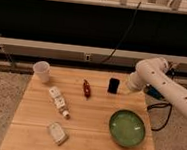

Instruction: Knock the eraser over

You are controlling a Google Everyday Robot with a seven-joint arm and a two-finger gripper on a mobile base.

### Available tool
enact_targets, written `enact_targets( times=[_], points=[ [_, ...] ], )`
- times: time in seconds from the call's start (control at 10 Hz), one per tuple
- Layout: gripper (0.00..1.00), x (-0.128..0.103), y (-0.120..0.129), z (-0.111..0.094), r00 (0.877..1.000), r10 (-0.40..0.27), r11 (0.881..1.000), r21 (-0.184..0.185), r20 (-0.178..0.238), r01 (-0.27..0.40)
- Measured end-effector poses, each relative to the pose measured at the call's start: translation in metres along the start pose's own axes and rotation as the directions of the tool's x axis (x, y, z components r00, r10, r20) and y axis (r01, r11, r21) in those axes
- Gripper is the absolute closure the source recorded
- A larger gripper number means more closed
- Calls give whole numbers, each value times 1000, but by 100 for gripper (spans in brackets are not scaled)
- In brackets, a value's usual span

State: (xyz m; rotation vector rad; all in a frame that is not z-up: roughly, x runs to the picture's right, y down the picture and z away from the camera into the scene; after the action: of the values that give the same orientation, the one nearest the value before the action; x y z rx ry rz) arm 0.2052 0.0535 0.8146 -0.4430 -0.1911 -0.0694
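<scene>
The eraser (114, 85) stands upright on its short end near the far edge of the wooden bench (30, 133), right of centre. To its left lies a slim red object (87, 89), and further left, near the far left corner, sits a white cup (42, 71). A small bottle (58, 101) lies on its side toward the middle left, a whitish flat packet (56, 133) rests near the front edge, and a green bowl (127, 128) sits at the front right.

The white arm (171, 90) reaches in from the right, and its gripper (128, 86) is just beside the eraser on the eraser's right, still well above the bench. It is not yet touching the block, but the state of the jaws cannot be told; nothing appears to be held.

The step in hand looks like the final approach: the eraser is upright, so the knock itself is not yet done. The next move probably calls for a short sideways push to the left, applied high on the block so that it tips rather than slides. The red object lies in that direction, but apart from the eraser, so a modest push should be enough without disturbing it.
</scene>
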Motion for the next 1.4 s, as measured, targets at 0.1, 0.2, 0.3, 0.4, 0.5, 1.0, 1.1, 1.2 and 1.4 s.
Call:
enact_targets(
  times=[0.1, 0.2, 0.3, 0.4, 0.5, 1.0, 1.1, 1.2, 1.4],
  points=[
    [100, -3, -5, 3, 1000, -2, 1000, 5, 5, 2],
    [100, -6, -9, 4, 1000, -4, 1000, 10, 7, 4],
    [100, -12, -15, 8, 1000, -10, 1000, 15, 15, 9],
    [100, -16, -20, 10, 1000, -12, 1000, 18, 21, 12],
    [100, -22, -25, 12, 999, -17, 1000, 22, 30, 16],
    [100, -50, -56, 36, 996, -63, 998, 36, 69, 61],
    [100, -55, -60, 43, 995, -74, 997, 35, 74, 71],
    [100, -56, -62, 46, 994, -82, 996, 37, 75, 79],
    [100, -54, -62, 45, 994, -81, 996, 38, 75, 78]
  ],
)
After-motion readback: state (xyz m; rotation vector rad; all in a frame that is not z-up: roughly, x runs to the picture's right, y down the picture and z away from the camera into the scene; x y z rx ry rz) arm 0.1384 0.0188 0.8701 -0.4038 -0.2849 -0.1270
